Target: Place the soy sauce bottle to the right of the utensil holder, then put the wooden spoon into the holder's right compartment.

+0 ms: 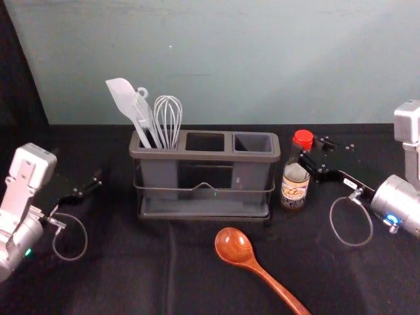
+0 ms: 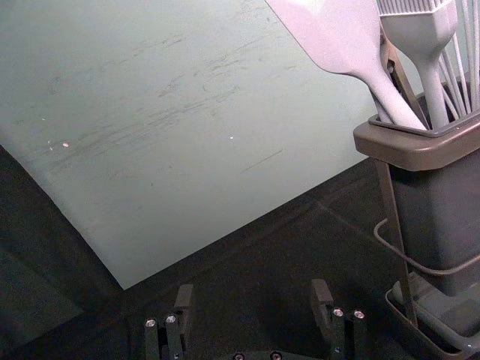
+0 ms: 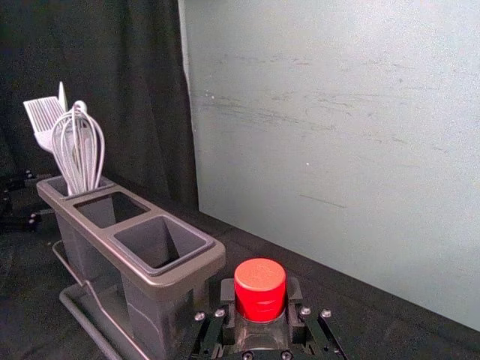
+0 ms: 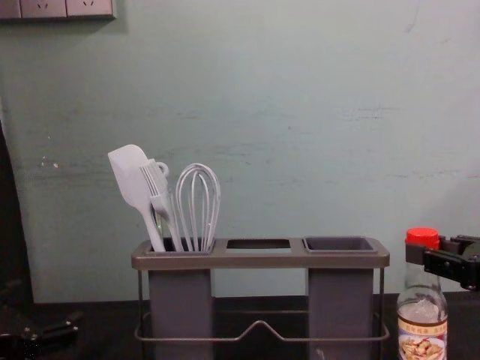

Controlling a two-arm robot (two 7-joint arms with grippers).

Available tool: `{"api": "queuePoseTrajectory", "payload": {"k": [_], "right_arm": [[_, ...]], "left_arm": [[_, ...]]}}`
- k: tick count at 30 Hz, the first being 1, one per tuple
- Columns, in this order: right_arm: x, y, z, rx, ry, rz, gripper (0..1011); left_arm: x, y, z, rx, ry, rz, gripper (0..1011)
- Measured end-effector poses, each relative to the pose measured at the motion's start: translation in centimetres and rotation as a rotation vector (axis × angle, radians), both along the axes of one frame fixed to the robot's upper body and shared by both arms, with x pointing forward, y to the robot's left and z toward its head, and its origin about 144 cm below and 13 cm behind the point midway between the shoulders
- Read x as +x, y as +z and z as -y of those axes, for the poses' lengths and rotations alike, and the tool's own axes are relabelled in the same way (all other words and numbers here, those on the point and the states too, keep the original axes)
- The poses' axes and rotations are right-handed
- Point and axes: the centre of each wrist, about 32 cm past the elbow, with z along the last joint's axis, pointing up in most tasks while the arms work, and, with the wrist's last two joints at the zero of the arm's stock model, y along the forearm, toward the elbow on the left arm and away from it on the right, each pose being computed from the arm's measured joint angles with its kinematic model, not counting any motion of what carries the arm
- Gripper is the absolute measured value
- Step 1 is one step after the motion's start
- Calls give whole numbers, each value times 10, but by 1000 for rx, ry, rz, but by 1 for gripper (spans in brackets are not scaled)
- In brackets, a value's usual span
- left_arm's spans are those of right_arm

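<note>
The soy sauce bottle (image 1: pixel 294 187) is upright just right of the utensil holder (image 1: pixel 205 156). My right gripper (image 1: pixel 311 156) reaches in from the right at the bottle's neck. In the right wrist view, my right gripper (image 3: pixel 260 291) is shut on the bottle, fingers hugging it at the red cap (image 3: pixel 260 283). The wooden spoon (image 1: pixel 246 258) lies in front of the holder, bowl toward it, handle running to the near right. My left gripper (image 1: pixel 97 181) hangs left of the holder; in the left wrist view this left gripper (image 2: pixel 250 291) is open with nothing between its fingers.
A spatula (image 4: pixel 130 176), a brush (image 4: pixel 159 191) and a whisk (image 4: pixel 198 202) stand in the holder's left compartment. Its middle opening (image 3: pixel 112 209) and right compartment (image 3: pixel 163 241) hold no utensils. A pale wall (image 1: pixel 216 59) rises behind the black-covered table (image 1: pixel 131 262).
</note>
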Motion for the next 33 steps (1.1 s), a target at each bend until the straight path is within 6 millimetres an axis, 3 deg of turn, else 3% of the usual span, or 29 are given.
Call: {"api": "queuePoseTrajectory", "payload": {"k": [12,26,33], "right_arm": [[0,0,0,-4,1,-6,394],[0,0,0,-4,2,-6,842],[0,0,0,-4,1,-5,1004]], "left_arm": [[0,0,0,0,0,0,1011],[0,0,0,0,0,0,1011],[0,0,0,0,0,0,1012]]}}
